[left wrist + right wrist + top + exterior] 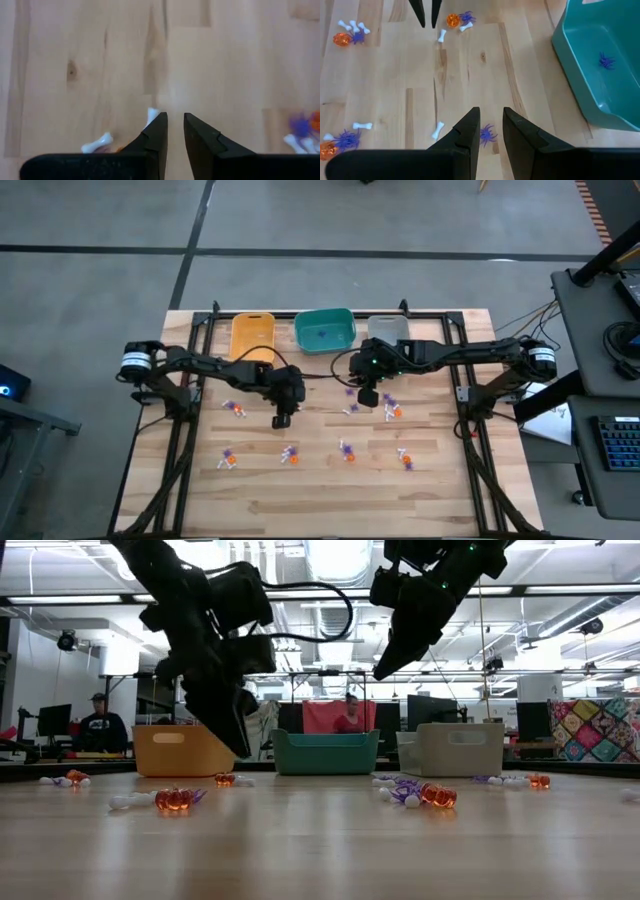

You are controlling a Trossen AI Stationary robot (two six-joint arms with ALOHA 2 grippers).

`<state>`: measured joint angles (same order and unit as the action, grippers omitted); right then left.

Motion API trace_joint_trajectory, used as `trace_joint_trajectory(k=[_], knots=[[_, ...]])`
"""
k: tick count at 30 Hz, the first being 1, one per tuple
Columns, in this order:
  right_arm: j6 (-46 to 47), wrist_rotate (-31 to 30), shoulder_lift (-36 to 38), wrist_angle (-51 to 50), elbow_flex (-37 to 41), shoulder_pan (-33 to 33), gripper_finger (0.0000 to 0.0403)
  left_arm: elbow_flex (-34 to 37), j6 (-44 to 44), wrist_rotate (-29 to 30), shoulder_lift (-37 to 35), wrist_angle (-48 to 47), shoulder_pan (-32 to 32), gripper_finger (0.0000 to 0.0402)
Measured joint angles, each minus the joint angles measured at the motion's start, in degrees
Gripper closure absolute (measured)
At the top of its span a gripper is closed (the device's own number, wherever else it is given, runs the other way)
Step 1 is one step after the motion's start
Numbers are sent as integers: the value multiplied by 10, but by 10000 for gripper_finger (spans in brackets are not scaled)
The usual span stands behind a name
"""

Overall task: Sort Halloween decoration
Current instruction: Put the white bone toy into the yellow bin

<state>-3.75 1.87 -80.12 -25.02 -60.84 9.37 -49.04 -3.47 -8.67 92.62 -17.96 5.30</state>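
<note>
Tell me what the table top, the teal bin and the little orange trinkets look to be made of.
Table top: pale wood planks, matte, with visible grain, seams and a knot.
Teal bin: probably moulded plastic, smooth, even colour, rounded walls, slight sheen.
Orange trinkets: likely translucent plastic, glossy; they glow and catch highlights in the low view.

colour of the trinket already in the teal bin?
Purple: one spider lies on the teal bin floor, clearest in the right wrist view.

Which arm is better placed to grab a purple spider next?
Right, probably. The right gripper hangs well above the table with a purple spider in view between its fingers, jaws slightly apart. The left gripper has white bones near its jaws, and a purple spider only at the edge of its view.
</note>
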Motion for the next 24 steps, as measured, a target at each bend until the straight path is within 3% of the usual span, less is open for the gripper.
trace_joint_trajectory(k=[7, 24], knots=[[4, 0, 0, 0, 0, 0, 330, 0, 4, 87, 13, -1, -1, 325], [11, 0, 0, 0, 0, 0, 330, 0, 17, 67, 13, 5, -15, 322]])
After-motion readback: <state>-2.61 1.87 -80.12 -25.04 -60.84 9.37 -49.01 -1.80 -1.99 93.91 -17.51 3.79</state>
